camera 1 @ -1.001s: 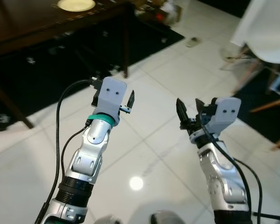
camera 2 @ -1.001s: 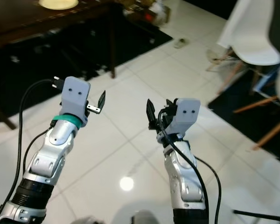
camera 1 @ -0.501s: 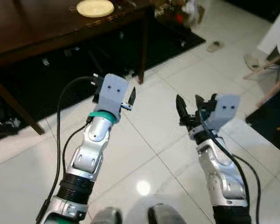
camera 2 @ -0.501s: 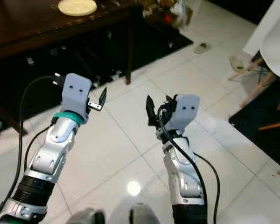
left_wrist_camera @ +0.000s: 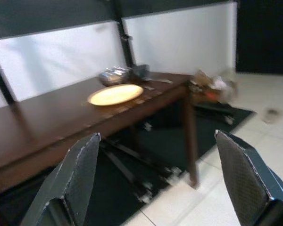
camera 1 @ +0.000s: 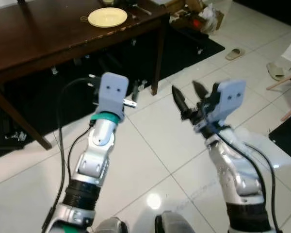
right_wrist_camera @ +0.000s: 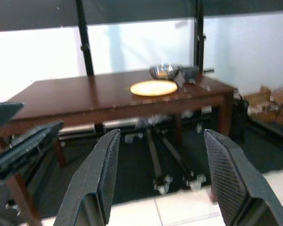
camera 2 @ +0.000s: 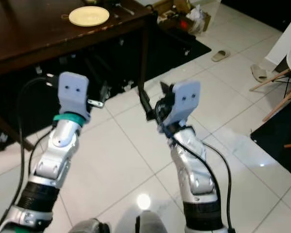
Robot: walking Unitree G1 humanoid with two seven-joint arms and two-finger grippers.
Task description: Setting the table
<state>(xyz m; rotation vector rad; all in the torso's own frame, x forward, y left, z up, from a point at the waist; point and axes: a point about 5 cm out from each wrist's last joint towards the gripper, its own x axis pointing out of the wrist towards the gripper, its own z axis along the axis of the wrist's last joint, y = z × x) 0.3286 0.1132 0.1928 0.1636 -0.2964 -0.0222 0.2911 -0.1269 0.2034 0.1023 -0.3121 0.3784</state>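
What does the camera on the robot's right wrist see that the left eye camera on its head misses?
The right wrist view alone takes in a metal bowl and a dark cup behind the plate, plus the bright wall panels beyond the table. The left eye view alone takes in both silver arms and a slipper lying on the white tiled floor. Both share the dark wooden table, the pale yellow plate on it and the open right pincer.

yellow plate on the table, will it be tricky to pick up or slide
The yellow plate looks flat and shallow, lying flush on the dark wooden table, so long fingers may struggle to get under its rim. It seems rigid and probably breakable. On that smooth top a push would likely slide it, not tip it.
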